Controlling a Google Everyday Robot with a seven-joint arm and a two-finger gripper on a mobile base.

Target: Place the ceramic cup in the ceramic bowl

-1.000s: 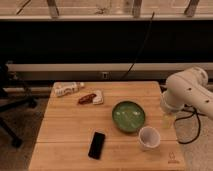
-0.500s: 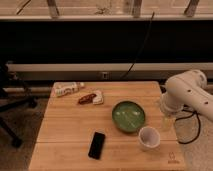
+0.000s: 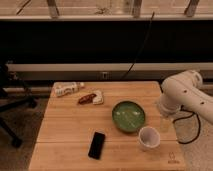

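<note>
Cup (image 3: 149,137) first: the small white one stands upright in the lower right of the frame on the wooden table (image 3: 65,130), just beside the green bowl (image 3: 128,116) and perhaps touching its lower right rim, though I cannot tell for sure. The bowl holds nothing. The white arm (image 3: 181,92) comes in from the right edge, and the gripper (image 3: 165,123) hangs well above the table just to the right of the cup, not holding it; whether it is wide or narrow I cannot tell. The step in hand looks like the approach to the grasp. Next the gripper would need to close in on the cup, take it, lift it over the near rim and set it in the bowl. A black phone (image 3: 97,145) lies lower centre, well clear of that path.
</note>
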